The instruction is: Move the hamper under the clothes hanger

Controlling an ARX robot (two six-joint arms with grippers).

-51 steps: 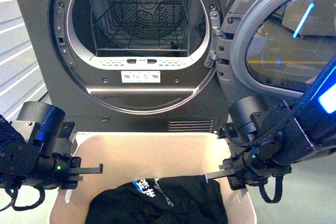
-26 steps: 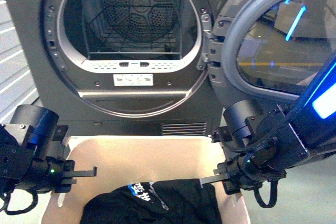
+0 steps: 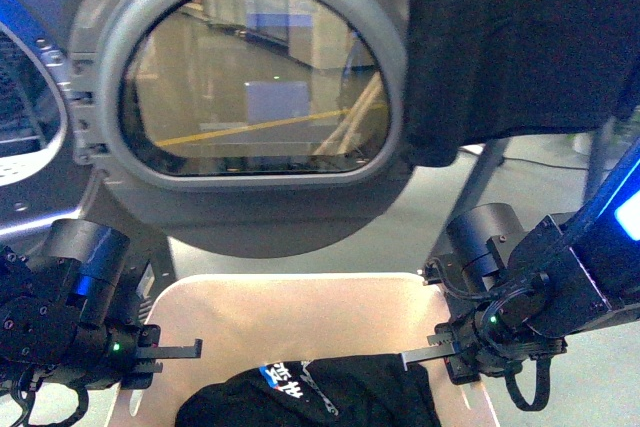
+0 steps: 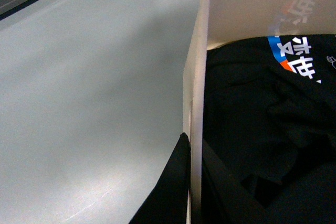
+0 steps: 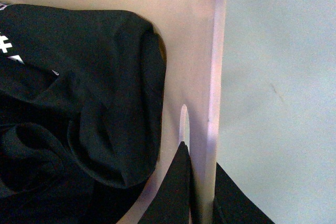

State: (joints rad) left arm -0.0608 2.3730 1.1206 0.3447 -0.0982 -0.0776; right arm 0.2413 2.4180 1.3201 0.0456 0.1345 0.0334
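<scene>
Beige hamper (image 3: pixel 290 305) wall-clamped by left gripper (image 3: pixel 160 352) and right gripper (image 3: pixel 440 357). Carrying step, judged. Next: shift it toward clothes hanger (image 3: pixel 478 182) beyond right gripper.

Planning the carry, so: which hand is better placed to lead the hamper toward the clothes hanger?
Right, likely. The right hand pinches the hamper wall on the side where the clothes hanger leg and a hung black garment stand. The left hand clamps the opposite wall, so it would follow.

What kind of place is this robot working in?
Probably a laundry area: a dryer's round glass door stands open, a beige hamper holds black clothes, and a black garment hangs nearby.
</scene>
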